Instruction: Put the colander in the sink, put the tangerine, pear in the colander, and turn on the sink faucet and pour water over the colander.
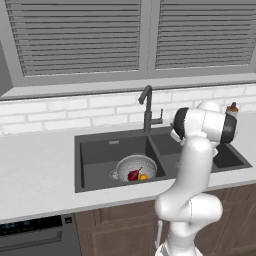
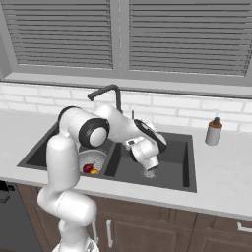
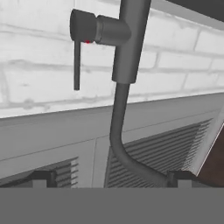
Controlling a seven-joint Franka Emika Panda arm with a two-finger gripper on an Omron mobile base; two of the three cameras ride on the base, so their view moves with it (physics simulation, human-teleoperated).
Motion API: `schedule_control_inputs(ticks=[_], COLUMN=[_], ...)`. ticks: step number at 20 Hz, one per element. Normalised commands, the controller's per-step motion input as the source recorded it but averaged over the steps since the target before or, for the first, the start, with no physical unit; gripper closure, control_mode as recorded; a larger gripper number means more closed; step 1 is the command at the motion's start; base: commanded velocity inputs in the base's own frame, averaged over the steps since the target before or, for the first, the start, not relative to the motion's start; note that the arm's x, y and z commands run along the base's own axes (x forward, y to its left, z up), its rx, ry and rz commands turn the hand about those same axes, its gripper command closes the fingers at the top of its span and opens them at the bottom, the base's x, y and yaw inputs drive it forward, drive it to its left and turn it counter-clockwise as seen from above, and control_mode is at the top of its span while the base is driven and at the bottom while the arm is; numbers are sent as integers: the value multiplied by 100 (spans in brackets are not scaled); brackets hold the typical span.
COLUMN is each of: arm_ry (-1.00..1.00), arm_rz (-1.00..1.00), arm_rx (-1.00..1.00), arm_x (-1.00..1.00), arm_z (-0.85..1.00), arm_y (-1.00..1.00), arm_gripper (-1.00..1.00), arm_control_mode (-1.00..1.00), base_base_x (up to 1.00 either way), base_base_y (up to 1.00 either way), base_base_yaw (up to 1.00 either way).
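Fingers (image 3: 112,178) are standing wide open, empty, facing the sink faucet (image 3: 127,52); its stiff, slim side lever (image 3: 77,65) likely wants pushing near the tip.

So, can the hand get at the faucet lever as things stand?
Probably yes. The hand is open and faces the sink faucet, whose lever hangs off to one side with nothing between them. It would need to shift sideways first.
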Motion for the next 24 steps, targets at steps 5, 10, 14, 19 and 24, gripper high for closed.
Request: schedule_control_inputs(ticks=[5, 10, 14, 19, 24], arm_ry=[22, 14, 11, 5, 5], arm_rz=[-22, -16, -9, -7, -7], arm_rx=[-1, -3, -2, -2, 0], arm_x=[9, 2, 2, 0, 0], arm_z=[0, 8, 12, 13, 1], arm_y=[2, 1, 0, 0, 1], arm_gripper=[-100, -100, -100, -100, -100], arm_control_mode=[-100, -100, -100, -100, -100], base_base_x=[0, 0, 0, 0, 0], base_base_y=[0, 0, 0, 0, 0], base_base_yaw=[0, 0, 0, 0, 0])
